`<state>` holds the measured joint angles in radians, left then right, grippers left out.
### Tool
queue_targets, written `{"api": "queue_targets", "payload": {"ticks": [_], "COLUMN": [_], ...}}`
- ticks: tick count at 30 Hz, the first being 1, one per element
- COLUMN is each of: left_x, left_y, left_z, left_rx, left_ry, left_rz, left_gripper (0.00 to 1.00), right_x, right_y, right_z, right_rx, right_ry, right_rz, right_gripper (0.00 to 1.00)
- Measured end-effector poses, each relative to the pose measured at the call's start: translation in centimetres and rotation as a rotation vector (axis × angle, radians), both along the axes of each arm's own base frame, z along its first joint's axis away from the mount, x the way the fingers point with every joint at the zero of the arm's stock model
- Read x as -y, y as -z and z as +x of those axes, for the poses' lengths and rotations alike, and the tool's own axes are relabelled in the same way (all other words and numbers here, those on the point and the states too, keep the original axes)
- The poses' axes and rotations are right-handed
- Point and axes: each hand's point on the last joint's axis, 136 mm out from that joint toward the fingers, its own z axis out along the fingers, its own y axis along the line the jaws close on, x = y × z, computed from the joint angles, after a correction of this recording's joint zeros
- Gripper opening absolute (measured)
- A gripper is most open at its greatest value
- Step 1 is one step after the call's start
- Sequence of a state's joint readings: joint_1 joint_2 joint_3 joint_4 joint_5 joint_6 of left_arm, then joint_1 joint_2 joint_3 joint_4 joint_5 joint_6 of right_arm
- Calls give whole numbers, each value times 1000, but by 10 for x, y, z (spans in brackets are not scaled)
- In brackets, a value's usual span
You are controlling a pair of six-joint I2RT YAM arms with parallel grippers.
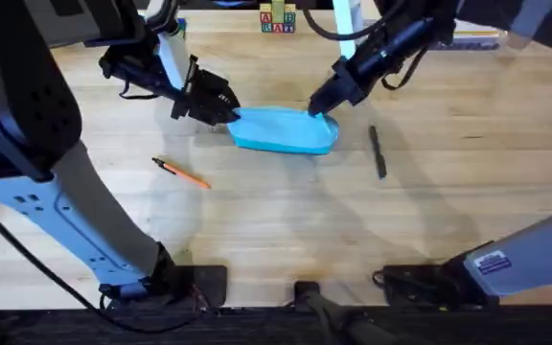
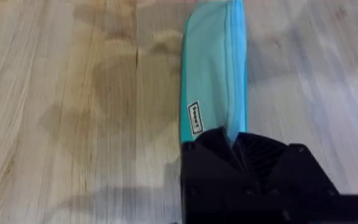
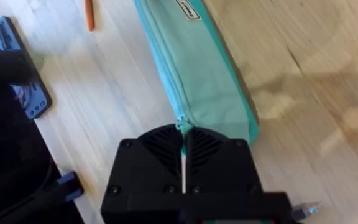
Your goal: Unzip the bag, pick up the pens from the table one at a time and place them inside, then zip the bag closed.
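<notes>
We see the bag (image 1: 284, 130) lying on the table (image 1: 286, 220) just above the middle of the overhead frame, its zipper looking closed. Our left gripper (image 1: 220, 105) pinches the bag's left end, fingers closed on the fabric, while our right gripper (image 1: 320, 103) is clamped tight on the right end at the zipper. The orange pen (image 1: 181, 172) lies lower left of the bag, and the black pen (image 1: 378, 151) lies to its right, both apart from it.

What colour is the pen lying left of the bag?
Orange with a dark tip, clearest in the overhead view, left of the bag.
</notes>
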<state>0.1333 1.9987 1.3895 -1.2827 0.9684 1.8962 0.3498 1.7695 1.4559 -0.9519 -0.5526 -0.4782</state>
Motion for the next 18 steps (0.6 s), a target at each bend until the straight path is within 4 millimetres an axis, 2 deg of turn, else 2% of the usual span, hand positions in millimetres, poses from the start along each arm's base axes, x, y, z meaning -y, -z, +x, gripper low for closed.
{"api": "queue_targets", "payload": {"ticks": [7, 18], "left_x": [0, 0], "left_y": [0, 0], "left_z": [0, 0], "left_rx": [0, 0], "left_ry": [0, 0], "left_rz": [1, 1], "left_gripper": [43, 42], "right_x": [-15, -19], "right_y": [-1, -2], "right_z": [0, 1], "right_rx": [41, 59], "right_ry": [-39, -47], "right_rz": [8, 13], "right_gripper": [30, 30]}}
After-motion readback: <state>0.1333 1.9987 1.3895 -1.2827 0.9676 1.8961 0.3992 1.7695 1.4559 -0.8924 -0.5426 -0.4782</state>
